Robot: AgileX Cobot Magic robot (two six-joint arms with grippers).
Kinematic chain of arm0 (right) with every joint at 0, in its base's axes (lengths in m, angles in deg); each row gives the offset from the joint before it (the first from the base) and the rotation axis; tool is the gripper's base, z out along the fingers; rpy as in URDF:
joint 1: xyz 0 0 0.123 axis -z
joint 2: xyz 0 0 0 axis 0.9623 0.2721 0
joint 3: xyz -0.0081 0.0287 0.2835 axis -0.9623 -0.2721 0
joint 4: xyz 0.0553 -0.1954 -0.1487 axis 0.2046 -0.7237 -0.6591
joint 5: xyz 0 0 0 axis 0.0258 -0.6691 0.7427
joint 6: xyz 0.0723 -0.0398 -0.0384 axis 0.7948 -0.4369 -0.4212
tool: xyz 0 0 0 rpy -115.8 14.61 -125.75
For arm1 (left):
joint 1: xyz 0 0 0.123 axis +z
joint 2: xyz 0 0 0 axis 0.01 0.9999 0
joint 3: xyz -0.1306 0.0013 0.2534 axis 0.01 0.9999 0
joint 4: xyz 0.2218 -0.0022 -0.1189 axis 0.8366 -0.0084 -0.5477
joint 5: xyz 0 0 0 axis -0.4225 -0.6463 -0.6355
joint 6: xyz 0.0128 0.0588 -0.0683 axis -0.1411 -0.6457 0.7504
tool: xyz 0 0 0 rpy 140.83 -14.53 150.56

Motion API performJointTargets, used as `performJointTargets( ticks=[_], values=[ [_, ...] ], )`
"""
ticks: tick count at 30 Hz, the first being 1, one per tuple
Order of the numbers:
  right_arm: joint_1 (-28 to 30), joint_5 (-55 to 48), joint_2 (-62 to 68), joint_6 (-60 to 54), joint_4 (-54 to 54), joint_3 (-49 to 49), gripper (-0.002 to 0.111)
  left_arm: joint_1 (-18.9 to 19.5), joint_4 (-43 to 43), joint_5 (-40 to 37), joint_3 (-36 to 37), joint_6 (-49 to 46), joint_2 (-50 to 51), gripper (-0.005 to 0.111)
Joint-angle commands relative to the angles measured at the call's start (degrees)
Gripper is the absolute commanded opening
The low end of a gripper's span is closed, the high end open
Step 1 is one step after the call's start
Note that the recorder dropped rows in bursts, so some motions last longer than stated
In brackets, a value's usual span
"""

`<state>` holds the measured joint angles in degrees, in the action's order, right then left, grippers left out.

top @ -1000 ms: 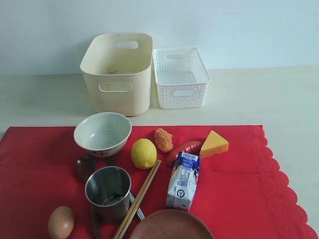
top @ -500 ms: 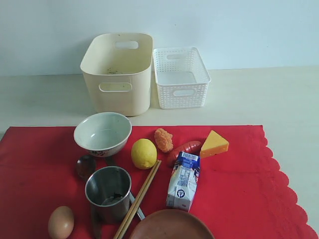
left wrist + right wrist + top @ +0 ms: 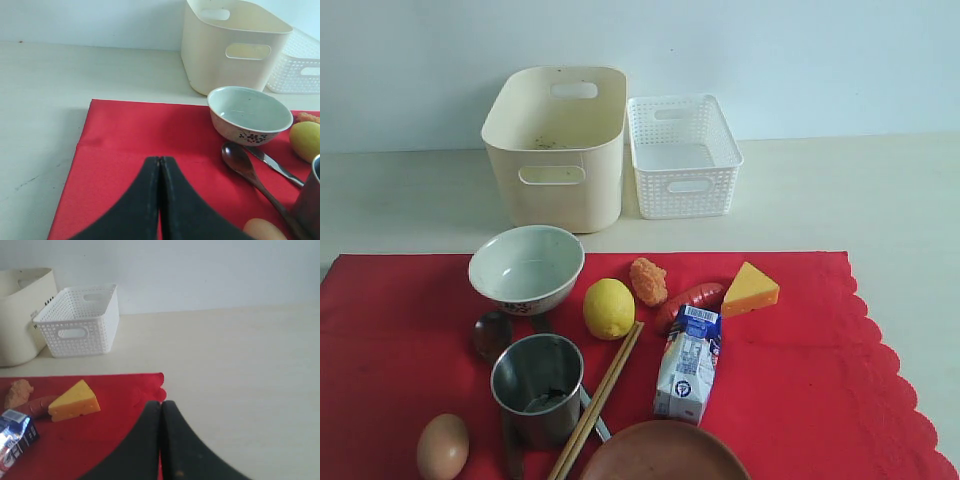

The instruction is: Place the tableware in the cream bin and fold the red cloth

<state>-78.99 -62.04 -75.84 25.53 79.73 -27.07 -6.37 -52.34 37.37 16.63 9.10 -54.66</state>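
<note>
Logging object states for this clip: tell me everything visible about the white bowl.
The white bowl is glossy, ceramic-looking, with a pale inside and a dark floral pattern round its lower wall. It stands upright and empty on the red cloth, in front of the cream bin. The wooden spoon lies close beside it; contact unclear.

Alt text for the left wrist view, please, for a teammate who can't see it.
The shut left gripper hangs over the red cloth, holding nothing. Beyond it sit the white bowl, dark wooden spoon and metal knife, with the cream bin on the table behind.
</note>
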Motion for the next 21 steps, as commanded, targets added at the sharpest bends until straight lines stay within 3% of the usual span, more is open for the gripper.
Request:
performJointTargets(
  ticks=[1,8,21],
  values=[
    [-0.13,0.19,-0.37,-0.58,-0.06,4.29,0.000,0.20,-0.13,0.62,0.12,0.35,-0.29,0.000],
    [-0.13,4.42,1.65,-0.58,-0.06,7.49,0.000,0.20,-0.13,0.62,0.12,0.35,-0.29,0.000],
    [-0.13,11.19,18.71,-0.58,-0.06,13.88,0.000,0.20,-0.13,0.62,0.12,0.35,-0.29,0.000]
  ],
)
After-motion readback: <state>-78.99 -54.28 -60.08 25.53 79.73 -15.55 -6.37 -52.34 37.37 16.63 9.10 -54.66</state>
